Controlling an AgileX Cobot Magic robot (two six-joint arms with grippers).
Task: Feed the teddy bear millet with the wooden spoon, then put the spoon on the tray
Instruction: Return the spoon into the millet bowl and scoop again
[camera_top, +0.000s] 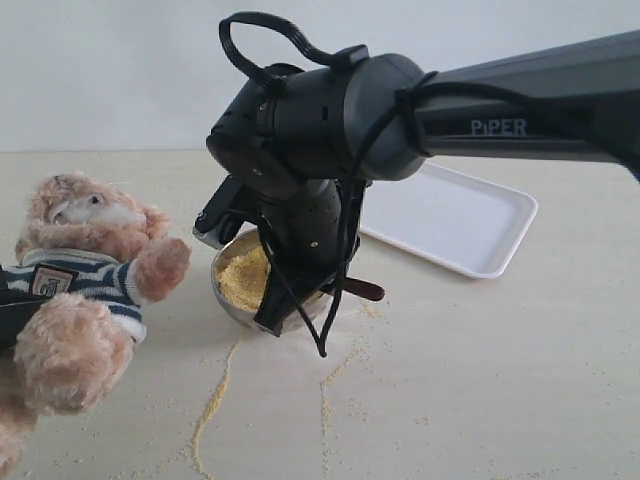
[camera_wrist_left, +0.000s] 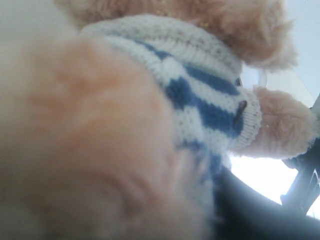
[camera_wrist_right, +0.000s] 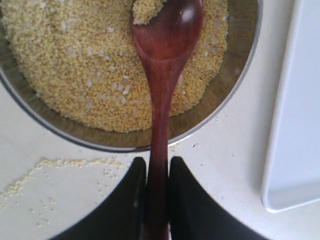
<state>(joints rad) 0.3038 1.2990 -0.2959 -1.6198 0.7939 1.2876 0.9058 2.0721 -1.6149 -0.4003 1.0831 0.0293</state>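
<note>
The teddy bear (camera_top: 85, 290), in its striped shirt, leans at the left. My left gripper (camera_top: 12, 305) shows as a black part at its waist. In the left wrist view the bear's fur (camera_wrist_left: 100, 130) fills the picture, with one dark finger (camera_wrist_left: 250, 210) against its side. The metal bowl (camera_top: 222, 290) of millet (camera_top: 245, 275) stands in the middle under my right gripper (camera_top: 300, 305). That gripper (camera_wrist_right: 157, 170) is shut on the handle of the wooden spoon (camera_wrist_right: 165, 60). The spoon's bowl lies in the millet (camera_wrist_right: 75, 60) with some grain on it. The white tray (camera_top: 450, 215) lies behind at the right.
Loose millet runs in thin trails (camera_top: 215, 400) across the table in front of the bowl, and a short trail (camera_wrist_right: 75, 162) lies beside the rim. The tray's edge (camera_wrist_right: 295, 125) is close to the bowl. The right arm (camera_top: 520, 100) reaches in from the right.
</note>
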